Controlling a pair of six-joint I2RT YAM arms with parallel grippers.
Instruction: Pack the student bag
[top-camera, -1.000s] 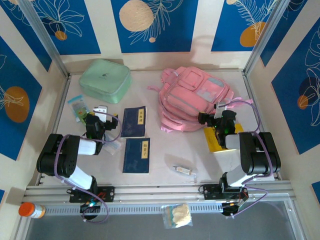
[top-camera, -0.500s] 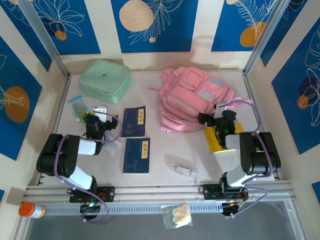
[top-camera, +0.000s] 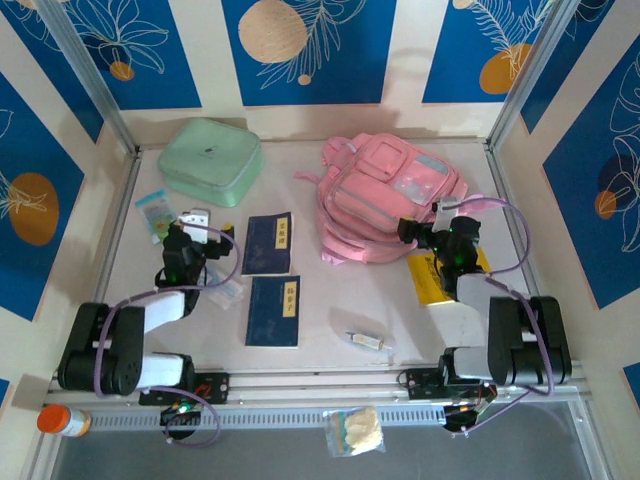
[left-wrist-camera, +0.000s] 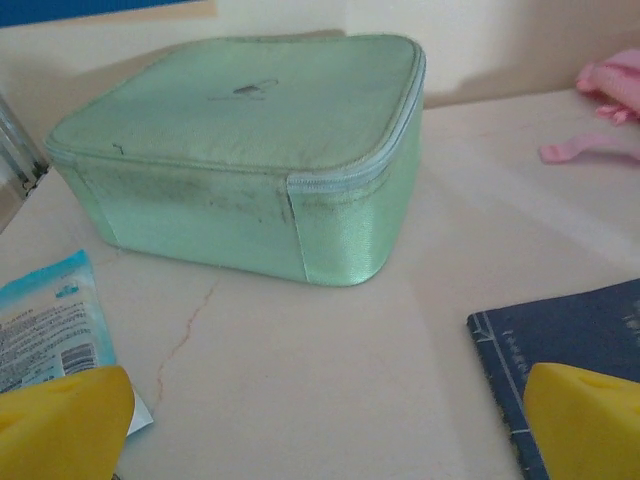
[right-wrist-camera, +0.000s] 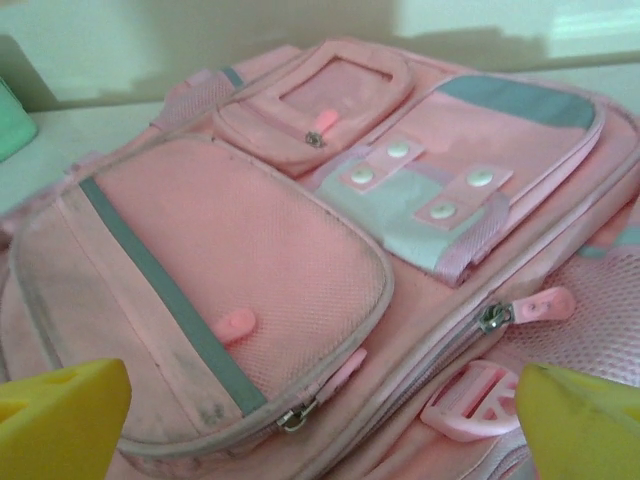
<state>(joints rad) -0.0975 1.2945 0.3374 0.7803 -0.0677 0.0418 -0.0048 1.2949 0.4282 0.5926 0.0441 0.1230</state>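
The student bag (top-camera: 387, 193) is a large pink backpack lying flat at the back right of the table, front pockets up. In the right wrist view the student bag (right-wrist-camera: 330, 230) lies close ahead, its zips shut. My right gripper (top-camera: 428, 222) hovers at the bag's near right edge, open, and the yellow fingertips (right-wrist-camera: 62, 420) of the right gripper (right-wrist-camera: 320, 425) stand wide apart over the front pocket, holding nothing. My left gripper (top-camera: 196, 220) is open over bare table at the left. The left gripper (left-wrist-camera: 325, 430) faces a mint-green zip case (left-wrist-camera: 250, 150).
The mint case (top-camera: 210, 160) sits at the back left. Two dark blue books (top-camera: 268, 243) (top-camera: 273, 311) lie mid-table, a blue packet (top-camera: 155, 215) at the left, a yellow item (top-camera: 432, 282) under the right arm, a small tube (top-camera: 368, 340) near the front. Walls enclose the table.
Both arms have lifted their grippers a little. The right gripper has moved closer to the backpack's edge, and the left gripper has risen almost straight up. Both stay open.
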